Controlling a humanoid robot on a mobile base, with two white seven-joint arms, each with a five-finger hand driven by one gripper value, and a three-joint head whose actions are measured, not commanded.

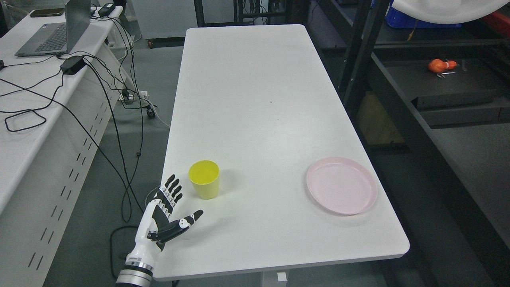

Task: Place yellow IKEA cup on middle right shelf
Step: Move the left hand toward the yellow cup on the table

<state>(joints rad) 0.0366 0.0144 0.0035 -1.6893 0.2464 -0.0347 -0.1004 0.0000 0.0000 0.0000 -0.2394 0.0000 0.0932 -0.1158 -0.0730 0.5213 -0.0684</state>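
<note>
Yellow cup stands upright, long axis vertical, mouth up, near the table's front-left edge. Left hand hovers just beside it, fingers spread, thumb out, holding nothing. Cup lies at about 3 o'clock from the fingertips, apart, not touching. Only hand in view, so nearest. Shelf rack at 3 o'clock, well apart.

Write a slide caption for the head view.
Open left hand beside upright yellow cup on white table; pink plate at right.

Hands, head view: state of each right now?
Left hand: open, fingers spread, holding nothing, just left of the yellow cup on the white table.
Right hand: not in view.
</note>
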